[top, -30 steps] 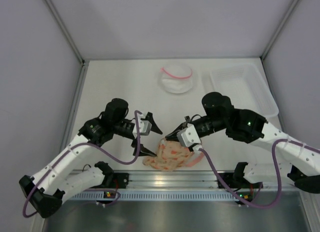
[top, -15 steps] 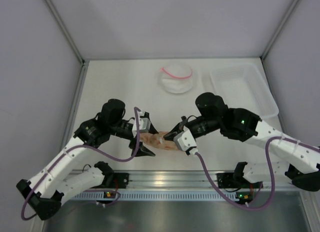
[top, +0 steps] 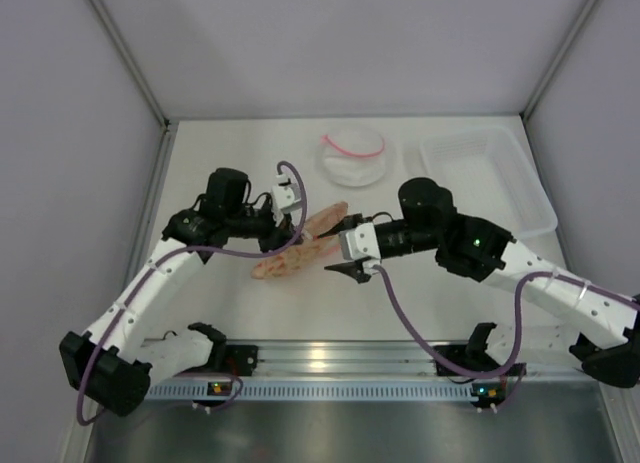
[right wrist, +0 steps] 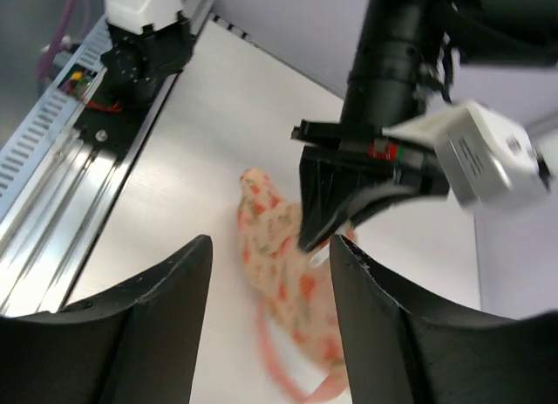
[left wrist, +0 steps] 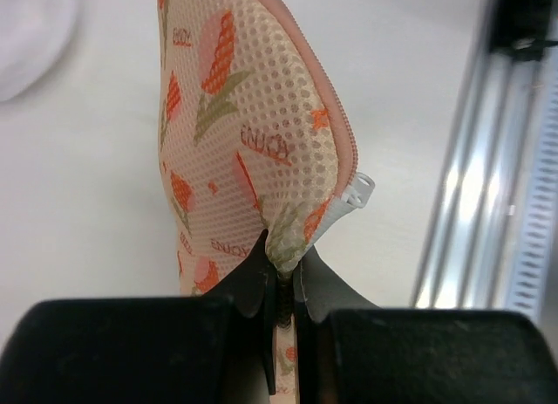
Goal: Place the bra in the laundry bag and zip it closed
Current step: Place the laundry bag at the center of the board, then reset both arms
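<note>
The laundry bag (top: 300, 245) has been shifted since a second ago. Then it lay bunched close to the near rail (top: 330, 357), pinched by the right gripper (top: 338, 247) while the left gripper (left wrist: 281, 266) stood wide. Now it is drawn out into a long slanting strip nearer the table's middle. It is clamped at its pink-edged rim by the left gripper, whose fingers are pressed together on the fabric; a white zip end (left wrist: 356, 191) shows just beside them. The right gripper's fingers are now spread apart, just beside the bag's right flank. The white mesh pouch (top: 352, 155) and clear tray (top: 485, 178) are seen close together along the back edge. Open tabletop (top: 300, 313) is seen between bag and rail.
</note>
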Available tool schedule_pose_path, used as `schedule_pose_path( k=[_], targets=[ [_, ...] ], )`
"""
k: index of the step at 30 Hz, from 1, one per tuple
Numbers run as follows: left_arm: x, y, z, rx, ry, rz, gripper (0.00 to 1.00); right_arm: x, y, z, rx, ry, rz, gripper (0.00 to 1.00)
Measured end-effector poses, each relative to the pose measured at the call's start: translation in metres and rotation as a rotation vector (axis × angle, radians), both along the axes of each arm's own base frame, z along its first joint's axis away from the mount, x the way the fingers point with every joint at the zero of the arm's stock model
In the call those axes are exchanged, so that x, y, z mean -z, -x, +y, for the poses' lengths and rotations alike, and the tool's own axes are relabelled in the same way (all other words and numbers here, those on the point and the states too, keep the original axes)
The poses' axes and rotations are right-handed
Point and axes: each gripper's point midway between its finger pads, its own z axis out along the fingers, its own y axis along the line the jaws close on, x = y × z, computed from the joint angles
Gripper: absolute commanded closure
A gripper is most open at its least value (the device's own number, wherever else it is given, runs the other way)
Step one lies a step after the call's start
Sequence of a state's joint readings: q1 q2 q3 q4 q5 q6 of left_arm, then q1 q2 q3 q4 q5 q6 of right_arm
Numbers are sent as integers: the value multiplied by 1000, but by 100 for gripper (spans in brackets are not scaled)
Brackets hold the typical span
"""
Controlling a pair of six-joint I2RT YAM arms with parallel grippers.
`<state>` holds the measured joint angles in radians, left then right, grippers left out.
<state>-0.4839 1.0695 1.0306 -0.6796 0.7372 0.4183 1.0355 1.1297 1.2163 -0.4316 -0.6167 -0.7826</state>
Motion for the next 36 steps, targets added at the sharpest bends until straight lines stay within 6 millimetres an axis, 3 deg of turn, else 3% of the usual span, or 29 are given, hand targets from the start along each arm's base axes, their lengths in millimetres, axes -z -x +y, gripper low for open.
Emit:
schedule_pose_path(
  k=[4,6,9,11,13,15,17,18,19,21,24,26,27,32,36],
  targets=[
    [4,-76,45,-165,-89,-105,100,-7,-43,-28,203,-68,145,38],
    [-2,-128,64,-221,-138,-165,100,-12,-69,-43,307,-100,211,38],
    [-7,-203,84,-251,-198,-293,100,-14,-91,-59,396,-124,280,37],
    [1,-234,94,-243,-251,-367,100,-17,-99,-67,431,-141,304,36],
    [18,-248,99,-211,-312,-410,100,-21,-102,-73,448,-158,315,33],
    [38,-249,96,-146,-362,-440,99,-26,-102,-78,457,-173,313,30],
    [65,-235,89,-57,-401,-449,93,-30,-102,-84,465,-188,306,25],
    [81,-223,83,-3,-424,-449,91,-31,-101,-87,469,-193,306,13],
    [103,-206,77,66,-450,-450,82,-30,-101,-89,475,-196,309,5],
    [139,-175,67,176,-486,-416,71,-30,-101,-92,483,-198,316,1],
    [185,-133,57,299,-539,-341,43,-26,-101,-94,491,-187,327,1],
    [195,-129,54,313,-555,-314,10,-21,-102,-97,505,-173,345,1],
    [195,-130,53,299,-547,-304,1,-18,-104,-100,519,-164,356,1],
    [155,-142,49,158,-507,-331,1,1,-121,-125,638,-122,439,1],
    [78,-138,23,-4,-402,-342,1,18,-138,-154,773,-88,502,1]
  ],
)
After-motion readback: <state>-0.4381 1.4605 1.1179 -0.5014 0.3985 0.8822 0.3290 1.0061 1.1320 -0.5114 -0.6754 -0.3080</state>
